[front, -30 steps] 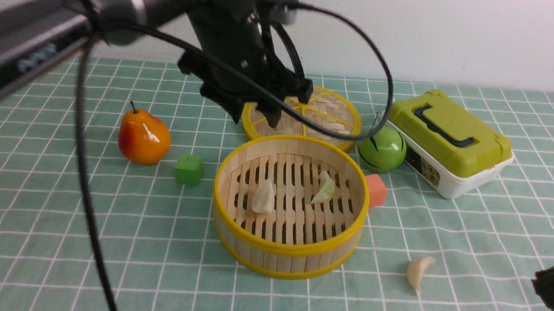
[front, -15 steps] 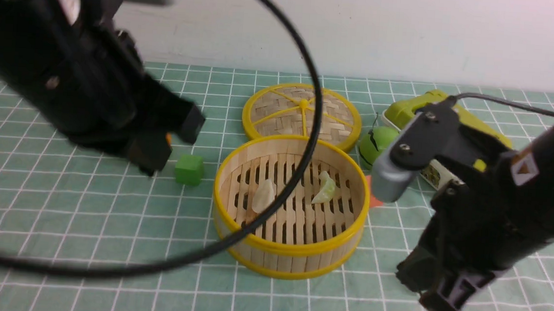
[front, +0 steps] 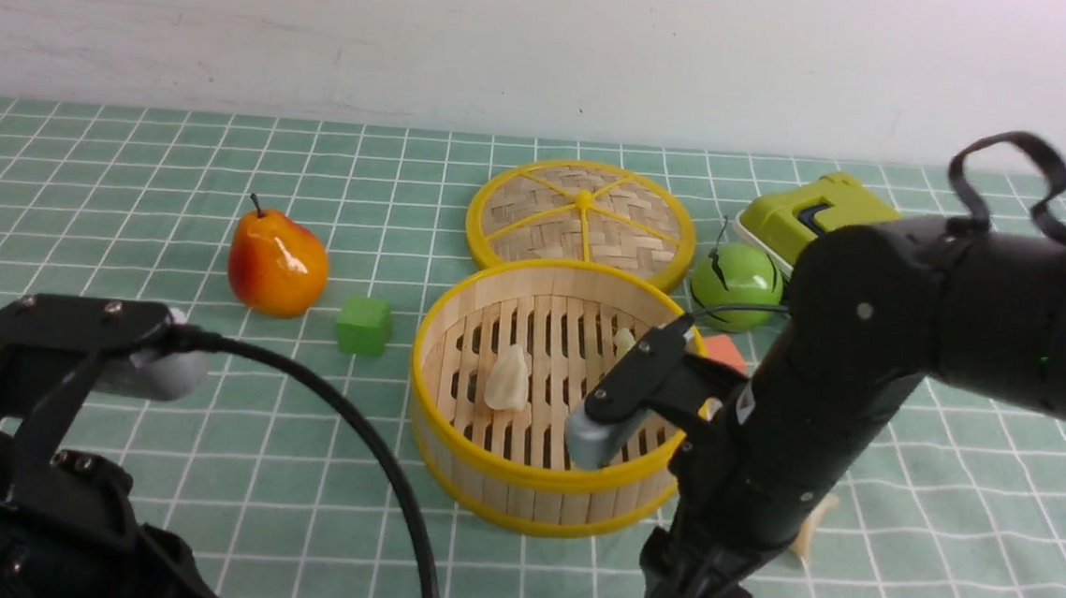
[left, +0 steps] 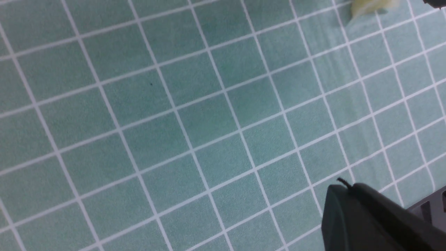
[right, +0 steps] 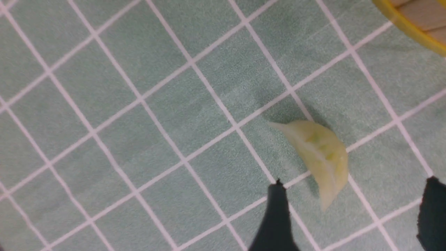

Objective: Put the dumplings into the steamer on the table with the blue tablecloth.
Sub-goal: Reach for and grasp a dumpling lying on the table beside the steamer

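A pale green dumpling (right: 320,157) lies on the table with the blue tablecloth (front: 949,516), just in front of the steamer (front: 519,497), at the near edge of the front view. The right gripper (right: 353,198) hangs low over it. Its two dark fingertips (right: 275,209) are spread wide, one on either side of the dumpling, and neither touches it, so the claw grips nothing.

A cream-coloured dumpling (front: 807,534) also lies on the cloth near the steamer's right side, mostly hidden behind the right arm (front: 866,360). Inside the steamer a cream-white dumpling (front: 508,379) rests on the slatted floor left of centre. The tip of another pale dumpling (front: 624,339) shows farther back on the right, with the rest of it covered by the arm.

The left gripper (left: 369,218) sits at the near left corner. Only one dark piece of it shows in its wrist view, over bare cloth, and the gripper is closed.

A flat woven lid (front: 581,218) lies just behind the steamer. A green toy apple (front: 736,285) sits to the lid's right, and an orange block (front: 726,350) sits just beside the steamer's right rim. A lime-lidded box (front: 816,216) stands farther right, half hidden by the arm. To the left of the steamer are a green cube (front: 364,326) and, beyond it, an orange pear (front: 277,262)
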### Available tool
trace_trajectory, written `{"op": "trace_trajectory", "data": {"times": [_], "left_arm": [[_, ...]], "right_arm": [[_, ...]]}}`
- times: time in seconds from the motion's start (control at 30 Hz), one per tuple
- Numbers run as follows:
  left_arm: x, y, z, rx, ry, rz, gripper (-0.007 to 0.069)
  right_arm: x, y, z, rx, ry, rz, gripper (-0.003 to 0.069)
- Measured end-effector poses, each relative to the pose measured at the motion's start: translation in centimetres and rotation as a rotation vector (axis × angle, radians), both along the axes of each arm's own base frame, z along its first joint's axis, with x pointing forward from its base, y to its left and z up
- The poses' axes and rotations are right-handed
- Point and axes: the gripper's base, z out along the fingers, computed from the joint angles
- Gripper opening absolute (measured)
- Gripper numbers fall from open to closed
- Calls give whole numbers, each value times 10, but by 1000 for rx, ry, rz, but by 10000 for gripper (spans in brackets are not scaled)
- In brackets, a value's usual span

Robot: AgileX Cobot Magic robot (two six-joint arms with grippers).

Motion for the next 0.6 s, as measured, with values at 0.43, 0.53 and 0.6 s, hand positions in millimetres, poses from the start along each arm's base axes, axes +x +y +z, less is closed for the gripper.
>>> {"op": "trace_trajectory", "data": {"times": [0.43, 0.53, 0.6], "left_arm": [[2, -1, -1, -14, -25, 9, -14], [2, -1, -1, -14, -25, 9, -14], [2, -1, -1, -13, -25, 9, -14]], "right_arm": [[17, 11, -49, -21, 19, 33, 292], [18, 12, -49, -19, 17, 32, 173], [19, 12, -46, -28, 22, 39, 187]]}}
